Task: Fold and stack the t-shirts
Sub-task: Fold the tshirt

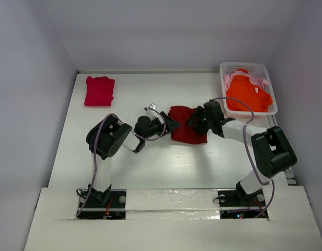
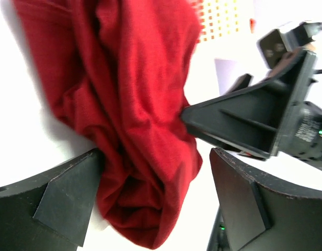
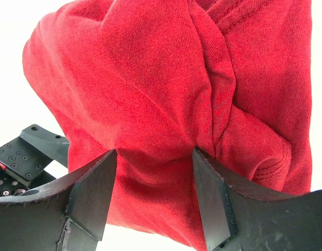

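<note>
Nearest to you, the middle of the white surface is where it's all happening: the big dark red cloth t-shirt lies bunched up there, with your two arms reaching into it from either side.

Your left tool has its fingers spread wide apart. A hanging lump of the red cloth sits between them and brushes one finger, but there's a clear gap at the other, so it's not gripping anything.

Your right tool comes in from the opposite side and is still partly open around a thick fold of the same shirt. The cloth fills the whole space between its fingers. From the left wrist view you can see one of its black fingers pressed right into the fabric.

Further back on the left, a crimson-pink t-shirt lies folded flat, well apart from the arms. In the far right corner stands the white plastic lattice basket, with the bright orange t-shirt heaped inside and the pale pink t-shirt tucked in around it.
</note>
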Robot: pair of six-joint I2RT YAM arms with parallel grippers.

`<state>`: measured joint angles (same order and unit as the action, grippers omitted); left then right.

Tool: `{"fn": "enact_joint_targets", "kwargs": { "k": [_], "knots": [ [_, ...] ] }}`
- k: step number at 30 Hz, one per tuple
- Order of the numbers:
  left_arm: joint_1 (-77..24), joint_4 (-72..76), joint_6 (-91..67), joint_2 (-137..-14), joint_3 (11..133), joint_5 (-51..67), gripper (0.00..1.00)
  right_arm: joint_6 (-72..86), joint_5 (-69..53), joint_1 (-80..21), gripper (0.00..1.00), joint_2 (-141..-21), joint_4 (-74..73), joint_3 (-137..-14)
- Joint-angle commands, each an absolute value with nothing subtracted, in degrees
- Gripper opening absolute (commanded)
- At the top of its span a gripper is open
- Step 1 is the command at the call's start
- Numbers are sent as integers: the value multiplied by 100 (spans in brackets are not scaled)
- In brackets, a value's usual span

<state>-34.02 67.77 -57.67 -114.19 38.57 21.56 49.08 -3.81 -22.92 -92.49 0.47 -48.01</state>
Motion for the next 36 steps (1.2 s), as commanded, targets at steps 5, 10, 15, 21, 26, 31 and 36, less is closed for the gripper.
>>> {"fn": "enact_joint_targets", "kwargs": {
  "k": [5, 10, 15, 21, 26, 31, 36],
  "knots": [
    [-3419, 6890, -6030, -12384, 3559, 2593, 80, 4913, -27, -2461, 65, -9079, -536, -4974],
    [-3419, 7224, -6082, -12498, 3586, 2794, 80, 4931, 130, -2514, 65, -9044, -729, -5115],
    [-3419, 7611, -6240, -12647, 3595, 2944, 77, 4957, 176, -2566, 65, -9000, -800, -5159],
    [-3419, 6761, -5951, -12499, 3813, 2717, 75, 4966, 193, -2566, 65, -8983, -809, -5150],
    [-3419, 5049, -5442, -12138, 4122, 2339, 76, 4975, 211, -2619, 65, -8903, -765, -5115],
    [-3472, 3860, -5142, -11673, 4482, 1724, 78, 4966, 123, -2619, 65, -8886, -633, -5080],
    [-3472, 3534, -5115, -11689, 4640, 1600, 78, 4948, 44, -2619, 65, -8868, -510, -4975]
  ]
}}
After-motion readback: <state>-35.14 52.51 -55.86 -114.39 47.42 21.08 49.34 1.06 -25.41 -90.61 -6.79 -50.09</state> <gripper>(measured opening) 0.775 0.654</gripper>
